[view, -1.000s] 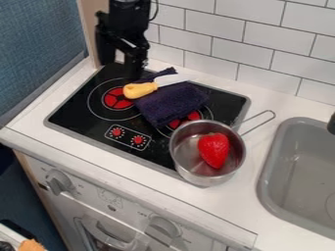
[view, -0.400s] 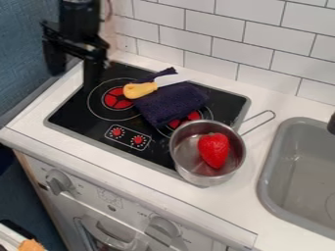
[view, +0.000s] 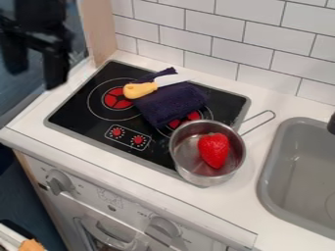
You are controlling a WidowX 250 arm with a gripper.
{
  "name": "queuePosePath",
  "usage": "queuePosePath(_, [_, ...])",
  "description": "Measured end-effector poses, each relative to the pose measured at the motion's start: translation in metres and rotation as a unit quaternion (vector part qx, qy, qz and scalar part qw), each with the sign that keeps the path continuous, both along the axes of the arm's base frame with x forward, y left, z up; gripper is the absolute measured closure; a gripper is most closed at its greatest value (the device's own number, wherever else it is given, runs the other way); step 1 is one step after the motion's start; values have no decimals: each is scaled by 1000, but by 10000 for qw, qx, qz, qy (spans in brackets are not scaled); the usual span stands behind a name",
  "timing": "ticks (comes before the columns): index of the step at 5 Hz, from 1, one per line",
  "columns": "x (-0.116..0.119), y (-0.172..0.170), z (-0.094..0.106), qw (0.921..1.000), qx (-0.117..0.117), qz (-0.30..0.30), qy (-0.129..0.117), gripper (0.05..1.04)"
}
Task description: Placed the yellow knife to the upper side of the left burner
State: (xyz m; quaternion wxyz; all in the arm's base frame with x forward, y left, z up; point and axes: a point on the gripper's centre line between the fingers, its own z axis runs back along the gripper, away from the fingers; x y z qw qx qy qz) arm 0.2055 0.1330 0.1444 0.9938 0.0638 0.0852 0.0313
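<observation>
White tiles (view: 262, 24) at the back, pale counter (view: 262, 142) below them, and the black stovetop (view: 78, 117) is centre stage, the grey sink (view: 264, 182) off to the right. Up in the top left corner, there's the gripper (view: 36, 78), its fingers spread wide with nothing between them, well apart from the stove's crowd. Swing back in too low, though, and an open finger could clip whatever it meets first.

Next in size, the metal pot (view: 196, 176) at the stove's near right corner, its thin handle (view: 263, 117) poking out over the counter: easy to snag, and a snag could spin the pot. Behind it, the bunched dark cloth (view: 171, 103), part-covering the right burner. Here's the danger! It's soft, uneven, and bearing a blade; one tug and the knife likely goes with it.

The left burner (view: 116, 102) glows red beside it, and over its upper right part sits the yellow knife (view: 140, 89), blade leaning across the cloth. That looks like the job done, or very near it, but any nudge for a tidier spot could roll that rounded grip or slide the blade off. Last, the strawberry (view: 213, 149), snug in the pot, and only a knock to the pot would trouble it.
</observation>
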Motion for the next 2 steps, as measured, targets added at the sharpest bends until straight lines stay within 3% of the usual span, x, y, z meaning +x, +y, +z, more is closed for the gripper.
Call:
queuePosePath(1, [-24, -11, 12, 9999, 14, -155, 17, 83])
queuePosePath(2, [-41, -22, 37, 9993, 45, -271, -254, 83])
